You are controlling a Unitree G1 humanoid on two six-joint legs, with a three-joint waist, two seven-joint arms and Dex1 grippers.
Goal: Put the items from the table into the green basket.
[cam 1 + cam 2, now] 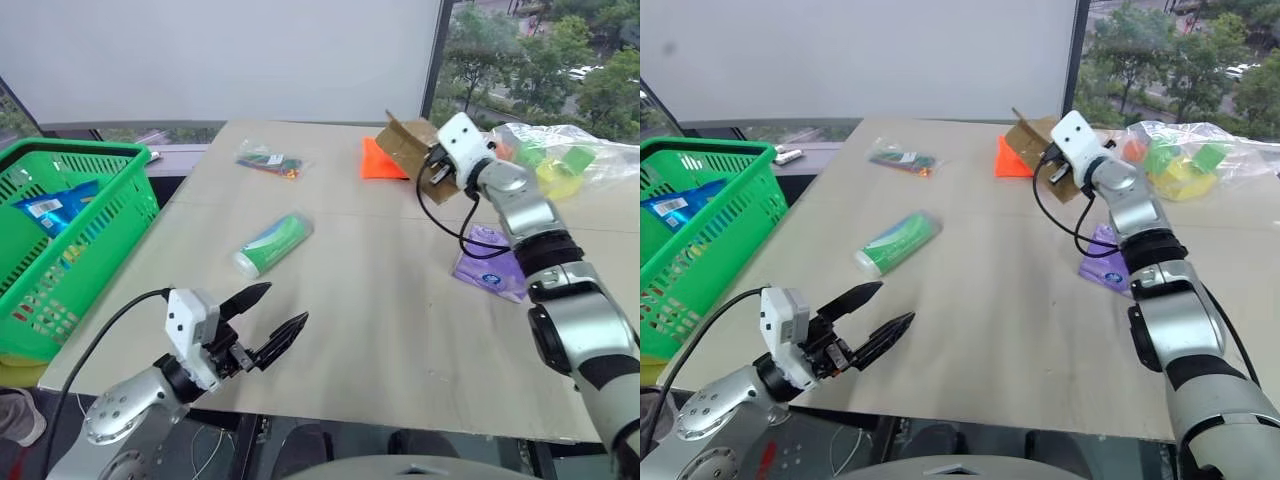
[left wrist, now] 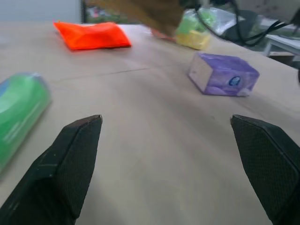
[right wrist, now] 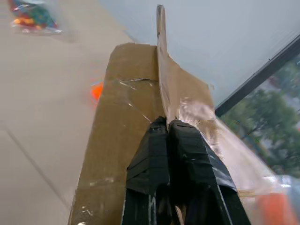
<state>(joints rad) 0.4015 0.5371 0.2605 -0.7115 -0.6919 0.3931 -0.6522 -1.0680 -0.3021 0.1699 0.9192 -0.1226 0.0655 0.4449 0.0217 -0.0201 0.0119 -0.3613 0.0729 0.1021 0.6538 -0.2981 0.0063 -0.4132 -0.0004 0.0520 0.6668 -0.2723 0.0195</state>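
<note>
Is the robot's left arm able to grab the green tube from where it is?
Probably yes. The left gripper is open, and the green tube lies just beyond it on the table, with only bare tabletop between them.

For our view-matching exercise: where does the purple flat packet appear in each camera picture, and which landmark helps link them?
Left eye view: purple flat packet right of centre, beside the right arm.
Right eye view: mid-right.
Left wrist view: upper right.
Right wrist view: not in it.
Shared landmark: orange folded cloth.
</note>
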